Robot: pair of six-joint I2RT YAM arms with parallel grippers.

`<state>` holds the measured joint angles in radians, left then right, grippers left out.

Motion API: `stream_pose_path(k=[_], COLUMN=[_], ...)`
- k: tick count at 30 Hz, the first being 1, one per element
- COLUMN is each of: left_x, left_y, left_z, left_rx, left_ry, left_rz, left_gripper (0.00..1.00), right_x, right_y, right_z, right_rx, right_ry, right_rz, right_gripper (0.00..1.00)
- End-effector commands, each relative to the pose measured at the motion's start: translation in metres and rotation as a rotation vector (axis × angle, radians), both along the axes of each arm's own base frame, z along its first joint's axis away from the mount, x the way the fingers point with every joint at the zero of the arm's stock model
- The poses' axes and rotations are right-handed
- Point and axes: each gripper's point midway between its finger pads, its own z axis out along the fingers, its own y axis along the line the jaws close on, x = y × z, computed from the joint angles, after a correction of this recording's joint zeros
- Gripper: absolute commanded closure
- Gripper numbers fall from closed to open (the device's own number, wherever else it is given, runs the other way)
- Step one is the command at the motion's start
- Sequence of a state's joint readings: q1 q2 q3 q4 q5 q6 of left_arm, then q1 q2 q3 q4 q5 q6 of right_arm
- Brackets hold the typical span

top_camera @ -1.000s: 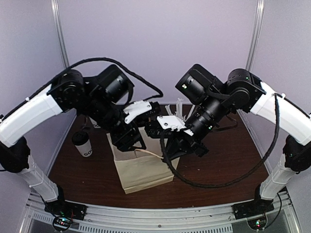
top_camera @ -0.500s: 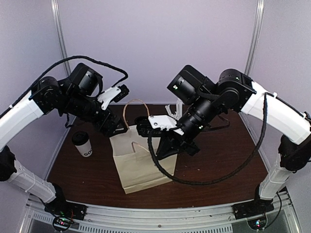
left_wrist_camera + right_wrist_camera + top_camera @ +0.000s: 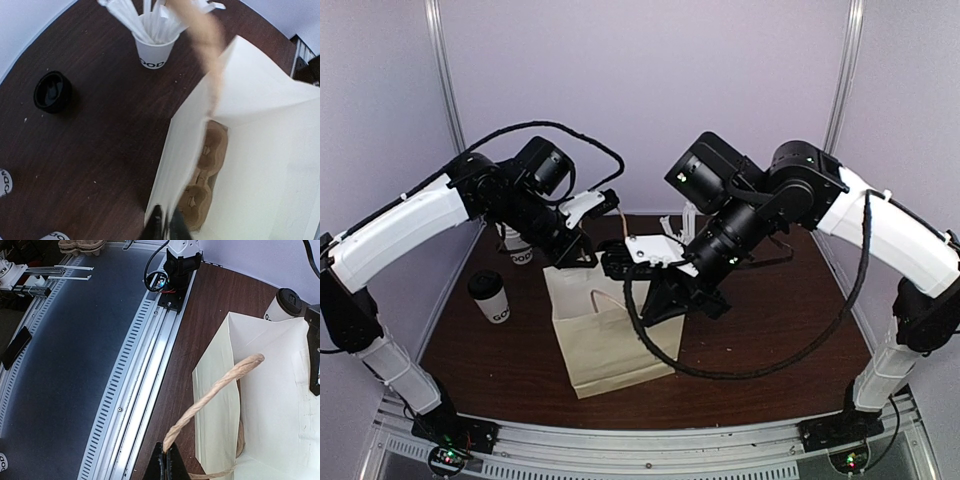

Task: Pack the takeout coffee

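The takeout coffee, a white cup with a black dome lid, stands on the table left of the paper bag; it also shows in the right wrist view. My left gripper is at the bag's back left rim, and its fingers are shut on the bag's wall. A brown cup carrier lies at the bottom of the bag. My right gripper is shut on the bag's twisted paper handle, holding it up at the right rim.
A lidless cup of white straws stands behind the bag. A black round lid-like thing sits left of it. A stack of lidless white cups is at the back left. The table's metal front rail runs along the near edge.
The left arm swung away to the left, then came back and shut on the bag's rim. The right gripper has kept hold of the handle, almost still.
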<state>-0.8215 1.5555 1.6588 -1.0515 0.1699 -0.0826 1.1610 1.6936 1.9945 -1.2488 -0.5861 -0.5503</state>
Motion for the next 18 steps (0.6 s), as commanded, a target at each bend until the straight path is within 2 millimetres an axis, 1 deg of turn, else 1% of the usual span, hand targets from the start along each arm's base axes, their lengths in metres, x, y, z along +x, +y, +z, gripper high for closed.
stream_pose_path(k=[1, 4, 6, 7, 9, 13, 15, 18], left_x=[-0.012, -0.013, -0.01, -0.008, -0.005, -0.004, -0.005, -0.005], left_y=[-0.017, -0.025, -0.029, -0.031, -0.033, -0.042, -0.045, -0.048], left_z=[0.017, 0.029, 0.049, 0.059, 0.077, 0.109, 0.121, 0.132], left_rx=[-0.079, -0.116, -0.154, -0.169, -0.201, -0.272, -0.299, -0.316], left_ry=[0.021, 0.03, -0.003, -0.022, -0.058, -0.097, -0.104, -0.111], left_rz=[-0.123, -0.143, -0.148, -0.147, -0.147, -0.169, -0.183, -0.192], left_gripper=[1.0, 1.0, 1.0, 1.0, 1.0, 1.0, 1.0, 1.0], right_x=[0.005, 0.015, 0.027, 0.032, 0.041, 0.049, 0.05, 0.049], right_y=[-0.002, -0.004, -0.006, -0.007, -0.01, -0.014, -0.015, -0.017], right_z=[0.011, 0.031, 0.047, 0.06, 0.078, 0.111, 0.121, 0.13], right_rx=[0.02, 0.057, 0.086, 0.114, 0.15, 0.237, 0.263, 0.287], right_ry=[-0.031, -0.091, -0.157, -0.189, -0.236, -0.283, -0.292, -0.292], right_rz=[-0.014, -0.041, -0.072, -0.087, -0.118, -0.154, -0.159, -0.16], right_gripper=[1.0, 1.0, 1.0, 1.0, 1.0, 1.0, 1.0, 1.0])
